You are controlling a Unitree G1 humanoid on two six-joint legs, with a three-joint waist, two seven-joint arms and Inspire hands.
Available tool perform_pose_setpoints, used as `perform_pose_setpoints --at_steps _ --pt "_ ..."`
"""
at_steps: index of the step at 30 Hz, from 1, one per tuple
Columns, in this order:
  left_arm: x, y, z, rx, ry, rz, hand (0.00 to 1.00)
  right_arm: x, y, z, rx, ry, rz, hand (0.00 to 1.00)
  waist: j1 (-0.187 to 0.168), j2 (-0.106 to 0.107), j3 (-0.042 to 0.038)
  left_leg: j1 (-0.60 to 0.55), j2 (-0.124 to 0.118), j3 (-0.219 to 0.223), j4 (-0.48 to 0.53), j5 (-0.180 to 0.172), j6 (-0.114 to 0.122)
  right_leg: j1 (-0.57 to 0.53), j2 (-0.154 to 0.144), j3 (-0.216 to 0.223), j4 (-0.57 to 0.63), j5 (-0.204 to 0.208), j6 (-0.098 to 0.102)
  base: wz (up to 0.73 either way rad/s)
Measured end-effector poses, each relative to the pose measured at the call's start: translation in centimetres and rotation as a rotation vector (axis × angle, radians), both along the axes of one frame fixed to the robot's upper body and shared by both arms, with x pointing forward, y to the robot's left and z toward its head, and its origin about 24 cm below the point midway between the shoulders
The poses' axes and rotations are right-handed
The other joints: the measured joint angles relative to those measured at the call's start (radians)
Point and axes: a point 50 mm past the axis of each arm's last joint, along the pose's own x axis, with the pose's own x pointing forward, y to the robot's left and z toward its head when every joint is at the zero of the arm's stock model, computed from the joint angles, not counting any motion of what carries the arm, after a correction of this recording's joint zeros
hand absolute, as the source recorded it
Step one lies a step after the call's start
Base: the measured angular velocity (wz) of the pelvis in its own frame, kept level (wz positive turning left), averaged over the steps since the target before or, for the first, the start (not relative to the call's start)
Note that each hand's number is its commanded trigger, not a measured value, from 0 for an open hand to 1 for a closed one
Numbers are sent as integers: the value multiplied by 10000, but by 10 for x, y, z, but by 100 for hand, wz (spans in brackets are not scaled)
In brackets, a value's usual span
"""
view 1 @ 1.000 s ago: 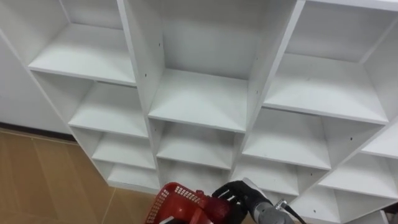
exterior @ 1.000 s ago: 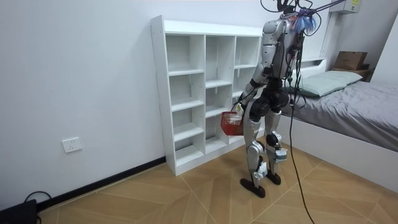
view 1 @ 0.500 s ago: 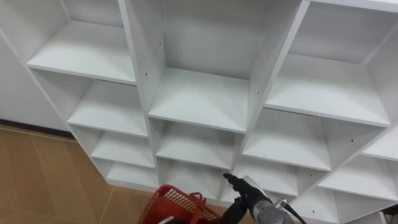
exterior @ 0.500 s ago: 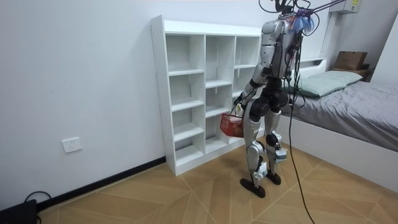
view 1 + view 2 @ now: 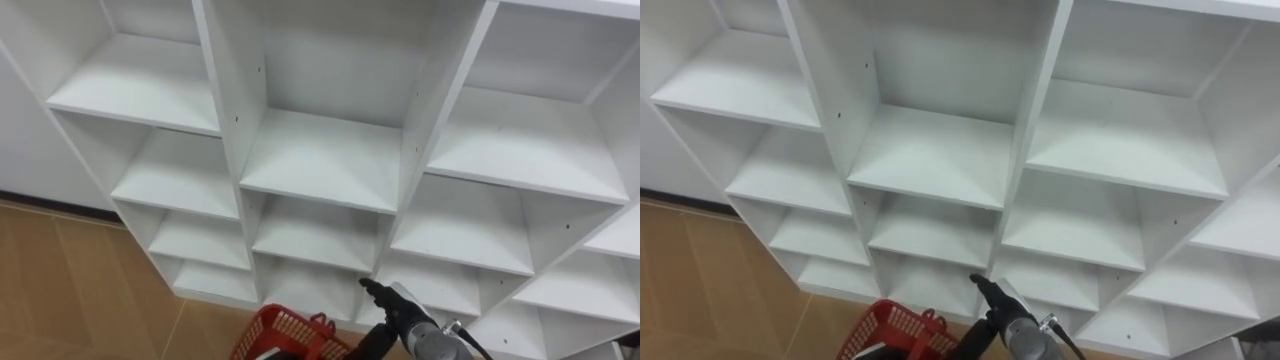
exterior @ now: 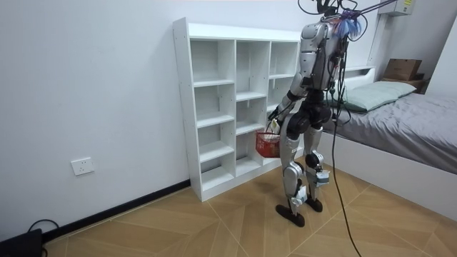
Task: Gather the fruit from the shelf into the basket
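At the bottom edge of your left eye view, just left of centre, you have the red basket (image 5: 285, 338). Your right hand (image 5: 392, 303) sits just right of it, coming in from the lower right, its fingers open and clear of the basket's handle. Beyond them the white closet (image 5: 320, 160) fills the frame with its shelves. In the room view you stand facing the closet, the basket hanging off the floor, with the bed (image 6: 400, 121) at the right.
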Motion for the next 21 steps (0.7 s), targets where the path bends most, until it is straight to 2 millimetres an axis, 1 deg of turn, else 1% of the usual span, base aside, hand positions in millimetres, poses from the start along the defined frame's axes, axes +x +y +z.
perform_pose_setpoints --at_steps 6,10,13,15,19,21 --pt "0 1 0 55 -22 39 100 0 0 0 46 -29 -41 0 -12 9 -5 -7 0 -11 4 0 0 4 2 3 -13 0 0 0" --pt "1 7 0 194 -85 114 100 1 -2 2 93 -174 -23 0 -23 86 -52 0 1 -35 45 0 0 -2 5 14 -17 1 -1 0" --pt "6 12 3 211 -317 342 100 4 -6 4 73 -429 -32 0 -58 160 -101 -3 0 -57 37 0 0 -14 0 7 -16 1 -1 0" --pt "10 16 4 148 -457 744 100 8 -13 7 237 -602 -454 0 -59 212 -132 21 -3 -59 33 0 0 14 -1 6 -17 0 -1 0" --pt "14 26 5 302 -610 1408 100 9 -23 10 257 -850 -872 0 -94 260 -140 124 1 -22 19 0 0 112 1 8 -22 1 -1 0" --pt "14 33 5 453 -656 1818 100 8 -32 10 292 -951 -1242 0 -239 329 -119 180 -2 -7 5 0 0 167 -2 26 -22 0 0 0"
